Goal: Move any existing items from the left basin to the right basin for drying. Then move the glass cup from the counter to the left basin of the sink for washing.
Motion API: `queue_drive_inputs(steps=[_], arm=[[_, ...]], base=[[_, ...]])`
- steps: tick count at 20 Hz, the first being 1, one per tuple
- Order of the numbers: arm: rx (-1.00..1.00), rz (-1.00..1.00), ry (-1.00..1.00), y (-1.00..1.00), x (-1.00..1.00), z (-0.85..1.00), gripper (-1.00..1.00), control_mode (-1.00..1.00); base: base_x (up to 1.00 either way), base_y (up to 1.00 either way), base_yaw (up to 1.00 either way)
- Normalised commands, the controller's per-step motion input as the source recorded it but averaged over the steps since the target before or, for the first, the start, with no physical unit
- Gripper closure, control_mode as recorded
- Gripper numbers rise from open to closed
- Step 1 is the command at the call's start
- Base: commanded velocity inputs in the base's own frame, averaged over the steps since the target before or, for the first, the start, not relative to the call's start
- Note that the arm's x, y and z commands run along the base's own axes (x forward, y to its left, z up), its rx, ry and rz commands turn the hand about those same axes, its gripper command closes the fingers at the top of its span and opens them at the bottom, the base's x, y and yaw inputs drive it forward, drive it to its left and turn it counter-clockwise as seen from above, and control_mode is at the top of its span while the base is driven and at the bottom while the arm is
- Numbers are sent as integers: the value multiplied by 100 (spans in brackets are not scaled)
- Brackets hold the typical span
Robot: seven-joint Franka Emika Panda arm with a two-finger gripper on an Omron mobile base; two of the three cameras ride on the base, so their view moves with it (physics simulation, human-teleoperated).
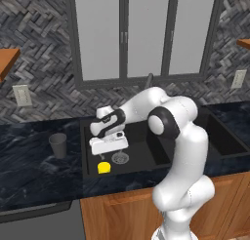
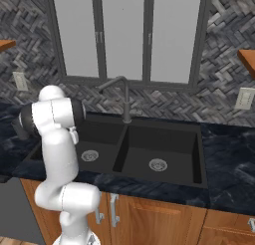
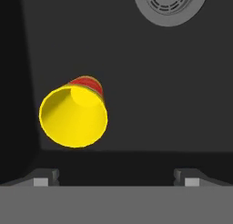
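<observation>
Down inside the left basin (image 1: 141, 158), the wide-open gripper (image 1: 108, 147) hangs over the yellow cup (image 1: 104, 168), holding nothing. That cup sits on the basin floor near the drain (image 1: 120, 158). On the counter (image 1: 29, 170) stands the glass cup (image 1: 58, 145)

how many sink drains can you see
2. One round silver drain sits in the floor of the left basin, near the yellow cup. The other drain is in the floor of the right basin.
</observation>
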Motion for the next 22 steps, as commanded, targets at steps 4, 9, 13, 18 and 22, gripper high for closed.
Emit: queue_drive_inputs(steps=[4,9,13,18,22], arm=[[0,0,0,7,10,-16,-100,-100],[0,0,0,4,11,-14,-100,-100],[0,0,0,1,17,-17,-100,-100],[-1,-1,0,3,21,-18,-100,-100],[0,-2,0,10,21,-17,-100,-100]], base=[[0,0,0],[0,0,0],[0,0,0],[0,0,0],[0,0,0]])
